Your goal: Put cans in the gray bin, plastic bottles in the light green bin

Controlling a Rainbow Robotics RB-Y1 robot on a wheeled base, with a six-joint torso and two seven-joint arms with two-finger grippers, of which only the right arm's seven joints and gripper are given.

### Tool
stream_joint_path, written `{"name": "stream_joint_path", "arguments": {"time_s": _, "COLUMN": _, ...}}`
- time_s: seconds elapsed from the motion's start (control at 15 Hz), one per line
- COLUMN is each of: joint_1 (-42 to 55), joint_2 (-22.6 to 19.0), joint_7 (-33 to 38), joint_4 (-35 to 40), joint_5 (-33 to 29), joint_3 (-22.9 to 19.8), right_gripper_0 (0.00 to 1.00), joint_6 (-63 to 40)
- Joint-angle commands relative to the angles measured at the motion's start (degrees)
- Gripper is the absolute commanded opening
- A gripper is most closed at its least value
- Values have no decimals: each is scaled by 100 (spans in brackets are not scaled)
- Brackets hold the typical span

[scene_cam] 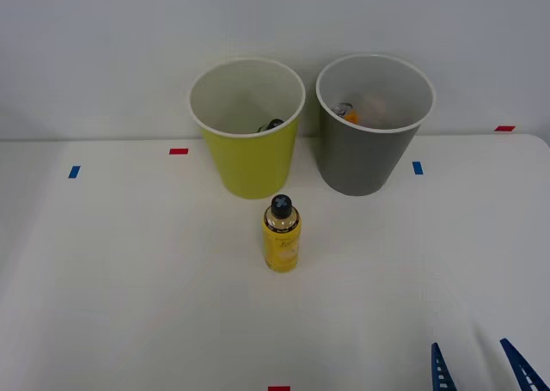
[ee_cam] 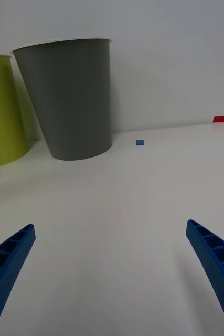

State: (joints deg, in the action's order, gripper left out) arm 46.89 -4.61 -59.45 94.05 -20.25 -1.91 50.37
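Ahead of my right gripper the white table carries everything I am working with. Its blue ribbed jaws stand wide apart and hold nothing, with bare table between the two fingertips in the wrist view.

Forward of the jaws and off to their left, well apart from them, a small yellow plastic bottle with a black screw cap stands upright on the table. Just beyond it, farther from the jaws, sits the large tapered yellow-green plastic bin with a pale rim; low inside it I can make out something dark, though I cannot tell what it is.

Beside that bin, on the side nearer my jaws, stands the large tapered gray plastic bin with a pale rim, ahead of the gripper, somewhat to the left and well away from it in the wrist view. Down inside it lies an orange can with a silver top.

Small blue tape and red tape marks dot the table around the bins.
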Motion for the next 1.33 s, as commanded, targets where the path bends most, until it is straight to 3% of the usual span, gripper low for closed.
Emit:
{"name": "stream_joint_path", "arguments": {"time_s": 0.07, "joint_1": 5, "joint_2": 4, "joint_7": 3, "joint_4": -1, "joint_5": -5, "joint_3": -29, "right_gripper_0": 100, "joint_6": -1}}
{"name": "stream_joint_path", "arguments": {"time_s": 1.33, "joint_1": 5, "joint_2": 4, "joint_7": -32, "joint_4": -1, "joint_5": -5, "joint_3": -20, "right_gripper_0": 100, "joint_6": -1}}
